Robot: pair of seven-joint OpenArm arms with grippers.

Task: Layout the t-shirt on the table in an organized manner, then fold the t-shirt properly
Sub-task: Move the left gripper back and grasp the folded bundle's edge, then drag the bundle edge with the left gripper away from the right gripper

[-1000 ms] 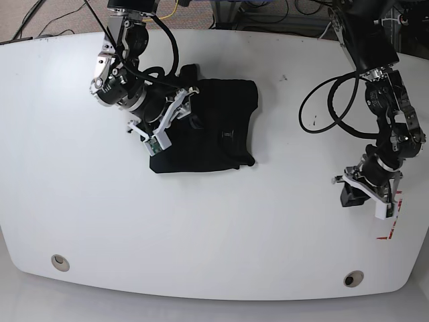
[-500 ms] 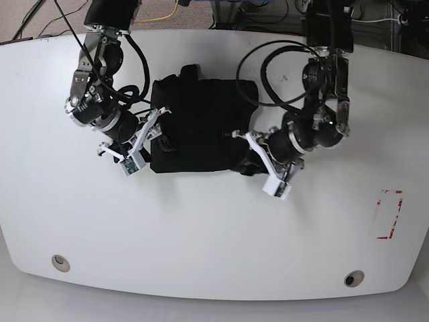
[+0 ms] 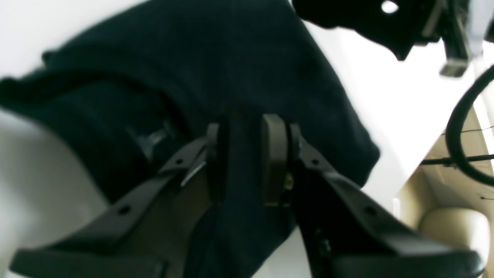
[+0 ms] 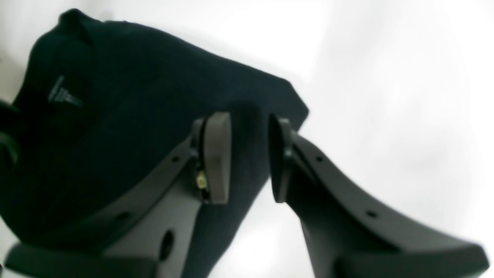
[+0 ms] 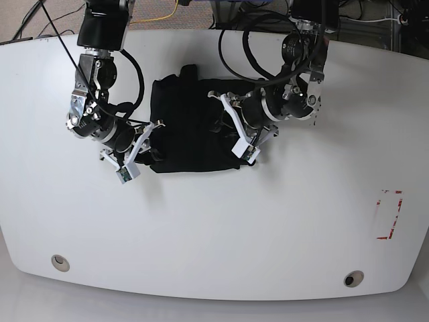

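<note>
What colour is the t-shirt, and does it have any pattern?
Plain black t-shirt, with no pattern visible except one small pale mark; the right wrist view shows it best.
</note>
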